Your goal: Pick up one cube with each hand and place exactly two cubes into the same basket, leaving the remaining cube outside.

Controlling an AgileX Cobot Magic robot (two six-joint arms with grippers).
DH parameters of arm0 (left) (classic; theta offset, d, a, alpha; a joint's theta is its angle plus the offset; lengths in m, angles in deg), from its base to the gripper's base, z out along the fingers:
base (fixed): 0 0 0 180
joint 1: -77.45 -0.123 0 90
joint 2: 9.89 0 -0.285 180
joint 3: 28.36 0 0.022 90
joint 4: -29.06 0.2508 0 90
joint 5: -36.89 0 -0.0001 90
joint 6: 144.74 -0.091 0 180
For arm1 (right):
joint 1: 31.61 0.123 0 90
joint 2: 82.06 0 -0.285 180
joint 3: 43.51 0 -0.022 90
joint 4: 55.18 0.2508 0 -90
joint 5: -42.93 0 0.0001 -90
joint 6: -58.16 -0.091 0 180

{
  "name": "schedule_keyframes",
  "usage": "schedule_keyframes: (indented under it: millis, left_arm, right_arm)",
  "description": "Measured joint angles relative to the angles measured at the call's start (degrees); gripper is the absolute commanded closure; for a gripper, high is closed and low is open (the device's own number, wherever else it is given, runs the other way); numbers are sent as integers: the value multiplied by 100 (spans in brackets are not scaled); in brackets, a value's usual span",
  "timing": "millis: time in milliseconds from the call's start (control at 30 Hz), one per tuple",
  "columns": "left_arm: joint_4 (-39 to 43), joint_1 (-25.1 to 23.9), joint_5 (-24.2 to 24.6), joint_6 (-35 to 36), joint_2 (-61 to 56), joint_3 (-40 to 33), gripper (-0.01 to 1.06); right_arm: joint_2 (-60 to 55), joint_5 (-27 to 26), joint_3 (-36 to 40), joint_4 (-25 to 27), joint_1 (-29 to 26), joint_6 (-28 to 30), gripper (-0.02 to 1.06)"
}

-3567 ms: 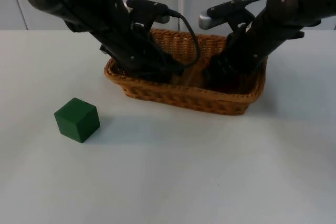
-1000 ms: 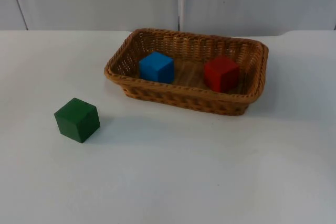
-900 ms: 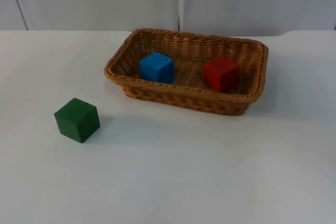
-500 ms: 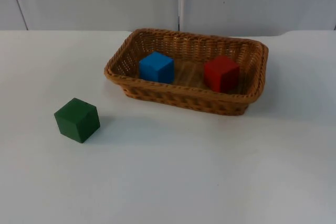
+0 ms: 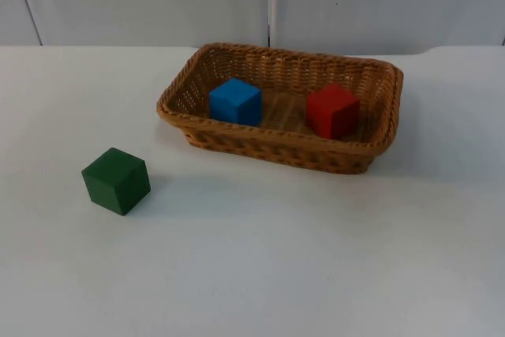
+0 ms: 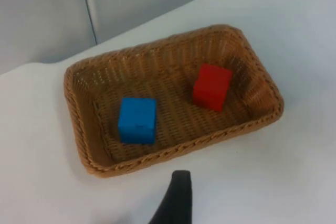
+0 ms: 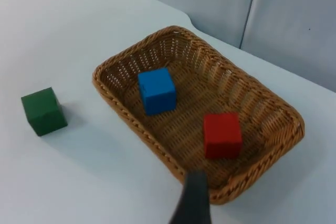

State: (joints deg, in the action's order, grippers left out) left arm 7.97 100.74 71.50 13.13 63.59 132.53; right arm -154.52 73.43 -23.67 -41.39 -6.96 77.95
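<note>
Progress: judged from how things lie, the task looks done. Two cubes sit in one basket and one lies outside; nothing seems left but to keep clear.
Basket [image 5: 276, 147]: wicker, on the white table [image 5: 316, 258], near the grey wall.
Blue cube [image 5: 235, 101]: on the basket floor, toward its left end.
Red cube [image 5: 332, 110]: on the basket floor, toward its right end, apart from the blue one.
Green cube [image 5: 116, 181]: on the table, well apart from the basket, toward the front left.
Left claw [image 6: 176, 199]: raised above the table, looking down on the basket; one black fingertip shows, holding nothing; how far open, I cannot tell.
Right claw [image 7: 192, 199]: likewise raised over the basket's near rim, holding nothing; opening cannot be told.
Views: the right wrist view takes in the green cube along with the basket; the left wrist view has the basket and its two cubes.
</note>
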Motion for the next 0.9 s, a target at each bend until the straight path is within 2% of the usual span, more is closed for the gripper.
schedule_keyframes:
  millis: [400,633,900]
  left_arm:
    - [-238,0,73,-12,-1182,-824,27]
    - [-251,0,100,-150,-1892,-1476,27]
    - [-251,0,422,-165,-2614,-1766,27]
  right_arm:
    - [1408,24,978,10,0,0,39]
    - [2160,340,1289,20,0,-37,39]
    - [2992,769,1636,20,0,-203,39]
